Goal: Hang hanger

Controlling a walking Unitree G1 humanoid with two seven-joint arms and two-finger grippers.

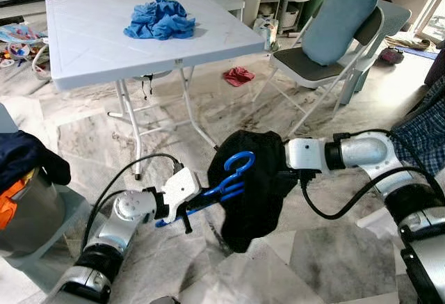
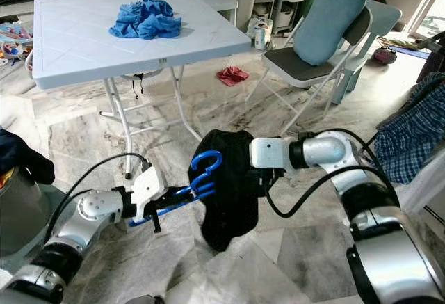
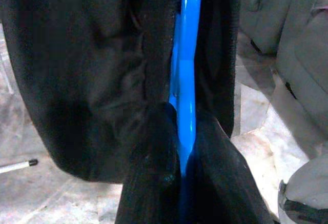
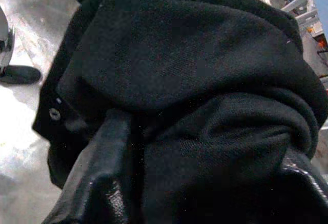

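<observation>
A blue plastic hanger (image 1: 234,176) is held low over the marble floor, its hook curling upward. My left gripper (image 1: 198,201) is shut on the hanger's bar from the left. A black garment (image 1: 252,191) drapes over the hanger's far end and hangs down. In the left wrist view the blue hanger (image 3: 186,80) runs between folds of the black garment (image 3: 92,80). My right gripper (image 4: 205,183) reaches in from the right and is open around the black garment (image 4: 184,65); its fingers (image 4: 100,183) are largely buried in cloth.
A white folding table (image 1: 90,53) with a crumpled blue cloth (image 1: 161,19) stands ahead. A folding chair (image 1: 306,64) with a blue-grey cushion is at the right. A red cloth (image 1: 238,76) lies on the floor. A bin (image 1: 28,213) of clothes is at left, plaid fabric (image 1: 424,137) at right.
</observation>
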